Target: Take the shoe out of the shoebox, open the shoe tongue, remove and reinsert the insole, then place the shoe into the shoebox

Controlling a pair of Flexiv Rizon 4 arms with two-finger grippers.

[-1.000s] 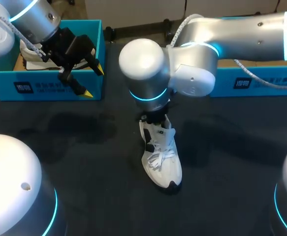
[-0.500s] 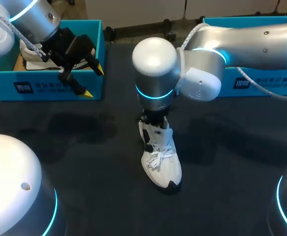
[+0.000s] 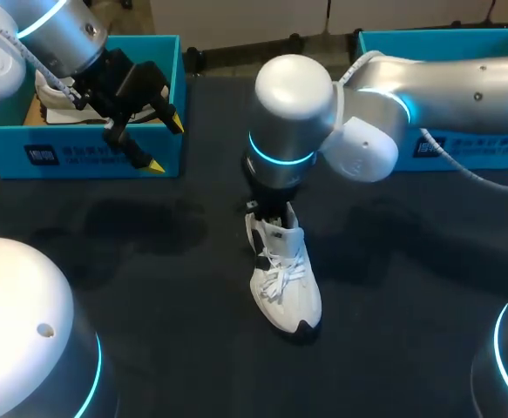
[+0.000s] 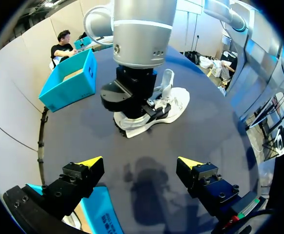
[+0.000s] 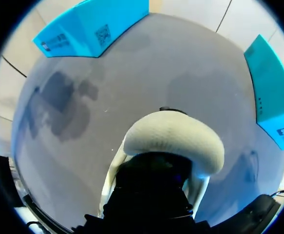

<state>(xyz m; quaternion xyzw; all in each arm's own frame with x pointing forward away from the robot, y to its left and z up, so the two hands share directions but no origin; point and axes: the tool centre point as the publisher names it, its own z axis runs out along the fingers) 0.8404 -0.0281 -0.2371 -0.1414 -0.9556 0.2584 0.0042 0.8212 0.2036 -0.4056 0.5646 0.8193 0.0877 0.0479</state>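
Right gripper (image 3: 269,212) sat at the heel-end opening of the shoe (image 3: 287,287); its finger spread could not be told. Shoe stood upright on the table (image 3: 149,270) directly beneath it, toe pointing toward the robot. Judged light, with a soft upper and a stiffer sole; best held at collar or tongue. White, black accents, white laces.

Shoe (image 3: 284,279) heel end is hidden under the right tool (image 3: 269,209) in head view. In right wrist view the tool's dark housing covers the shoe opening, so its grip can't be judged. Left shoebox (image 3: 88,157) is cut off at the view's edge w/ contents mostly behind the left arm (image 3: 62,35). Right shoebox (image 3: 410,42) is cut off too & largely behind the right arm (image 3: 463,83).
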